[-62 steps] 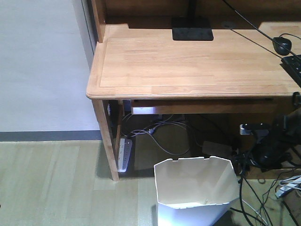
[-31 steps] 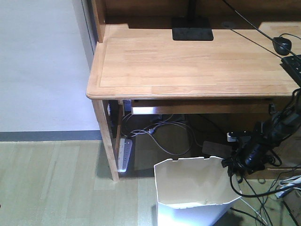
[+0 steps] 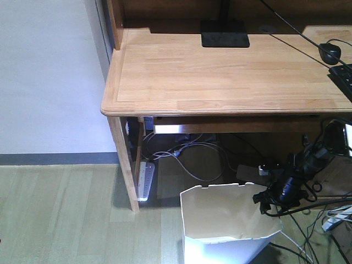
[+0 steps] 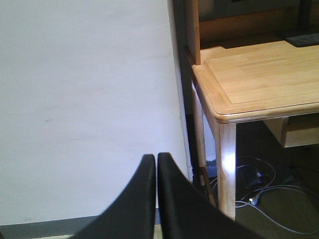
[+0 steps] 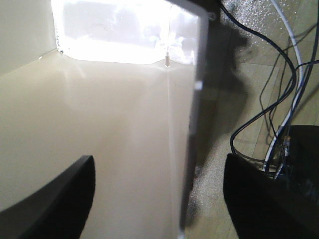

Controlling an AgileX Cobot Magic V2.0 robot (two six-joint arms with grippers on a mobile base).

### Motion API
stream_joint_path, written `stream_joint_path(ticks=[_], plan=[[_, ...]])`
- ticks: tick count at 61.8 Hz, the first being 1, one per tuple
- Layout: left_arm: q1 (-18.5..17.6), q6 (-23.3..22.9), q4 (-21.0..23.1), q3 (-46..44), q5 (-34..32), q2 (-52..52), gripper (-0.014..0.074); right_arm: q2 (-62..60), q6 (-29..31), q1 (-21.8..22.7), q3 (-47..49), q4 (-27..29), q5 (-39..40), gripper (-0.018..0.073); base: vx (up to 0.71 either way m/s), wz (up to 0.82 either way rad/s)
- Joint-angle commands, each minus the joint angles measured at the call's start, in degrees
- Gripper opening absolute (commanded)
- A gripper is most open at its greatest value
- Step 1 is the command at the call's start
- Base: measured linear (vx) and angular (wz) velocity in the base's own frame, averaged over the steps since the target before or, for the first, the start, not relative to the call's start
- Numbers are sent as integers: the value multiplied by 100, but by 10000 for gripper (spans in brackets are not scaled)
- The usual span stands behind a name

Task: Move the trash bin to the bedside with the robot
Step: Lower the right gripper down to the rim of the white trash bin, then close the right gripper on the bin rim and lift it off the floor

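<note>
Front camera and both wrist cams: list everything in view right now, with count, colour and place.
Desk: one, light wood, beside the white wall.
Trash bin: one, white, low in front of the desk.
Flat base: one, black, back of the desktop.
Mouse: one, black, desktop right.
Power strip: one, white, under the desk by its left leg.
Cables: several, grey and black, under the desk.
Right gripper: black, open, astride one bin wall.
Left gripper: black, shut, empty, facing the wall.
</note>
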State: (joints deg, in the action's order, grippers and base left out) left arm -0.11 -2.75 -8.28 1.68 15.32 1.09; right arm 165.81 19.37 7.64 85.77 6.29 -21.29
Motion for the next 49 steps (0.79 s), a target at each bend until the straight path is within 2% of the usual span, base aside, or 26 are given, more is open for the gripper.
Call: stream_joint_path(ticks=[1,11,23,33,43,49], plan=[[-34,-46,24,160,-423,54,-6,-150,64,28,273,13,-125,503,0,0],[-34,-46,24,160,-423,54,-6,166,59,28,655,13,-310,447,0,0],[-34,-46,24,160,-423,54,-6,508,117,28,1148,361,-491,343,0,0],[-34,-46,24,160,-423,54,-6,721,680,28,1570,1085,-976,227,0,0],[-34,-46,24,160,-423,54,-6,625,1215,28,1514,1917,-1064,-7,0,0],[-34,-46,24,160,-423,54,-6,472,1491,28,1302,2287,-923,-13,0,0]])
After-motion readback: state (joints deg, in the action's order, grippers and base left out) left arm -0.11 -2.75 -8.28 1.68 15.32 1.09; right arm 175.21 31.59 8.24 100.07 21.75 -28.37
